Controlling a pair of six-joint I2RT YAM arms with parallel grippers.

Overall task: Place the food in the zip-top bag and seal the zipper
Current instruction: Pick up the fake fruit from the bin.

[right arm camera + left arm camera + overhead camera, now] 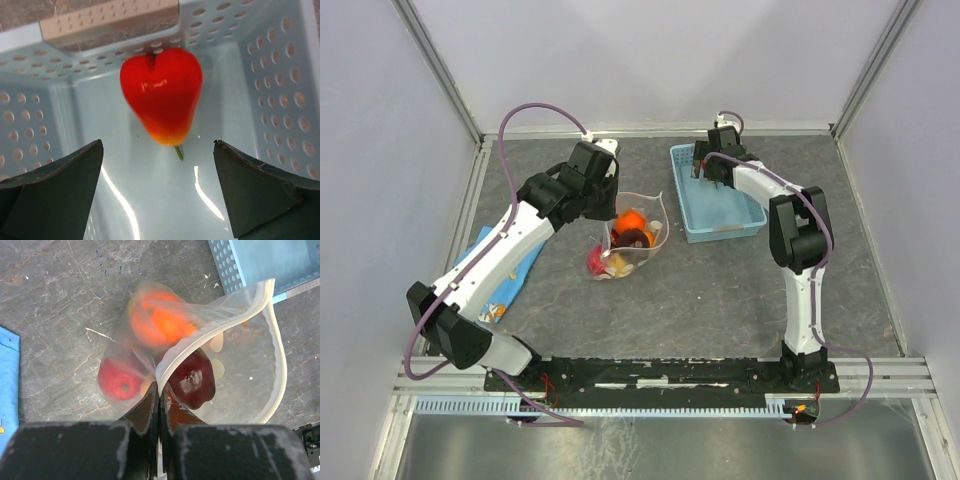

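- Reaching into the light-blue basket (280, 75), our right gripper (157, 165) hangs with its fingers spread wide, one on each side of a glossy red pepper (162, 92) and touching nothing.
- Our left gripper (159, 392) has its fingers pressed together on the zipper (277, 340), pinching the rim of the zip-top bag (250, 355) so that the mouth gapes.
- Inside the bag we see an orange fruit (160, 320), a red fruit (120, 382) and a dark maroon one (192, 380).
- We judge the grasp is best made low around the pepper's broad shoulders, not its narrow tip, since the shiny skin may slip.
- The pepper lies close to the basket's far wall, so we should close gently and lift straight up.
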